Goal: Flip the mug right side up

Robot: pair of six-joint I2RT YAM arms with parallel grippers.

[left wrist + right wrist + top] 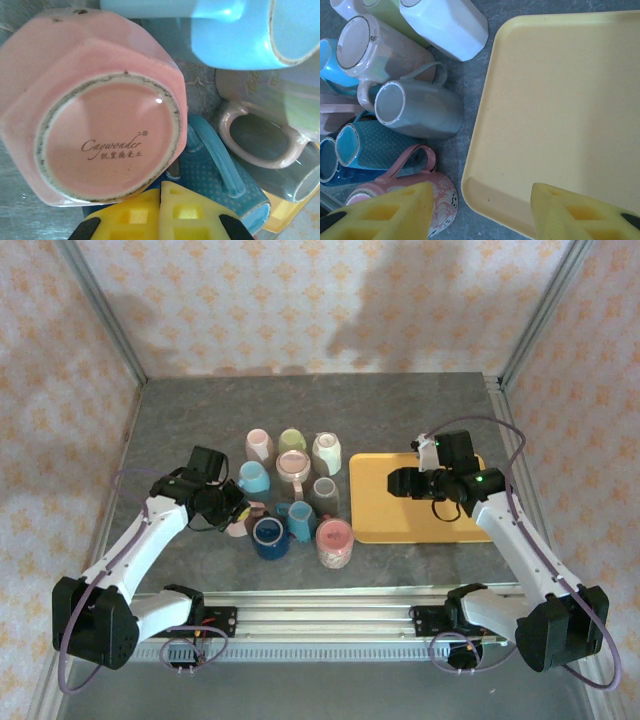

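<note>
The left gripper (160, 202), its yellow pads pressed together on nothing, sits just beside the pale pink faceted ceramic mug (107, 145). The mug is at the left of the mug cluster (295, 495), stamped base facing the gripper. To the right, the right gripper (482, 210) hangs with jaws apart over the flat yellow rectangular tray (560, 100).

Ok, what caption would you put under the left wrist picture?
Shut left gripper close to the pink mug, whose Caywonder-stamped base faces the camera.

Left hand (159, 200) closed; right hand (481, 194) half-open.
</note>
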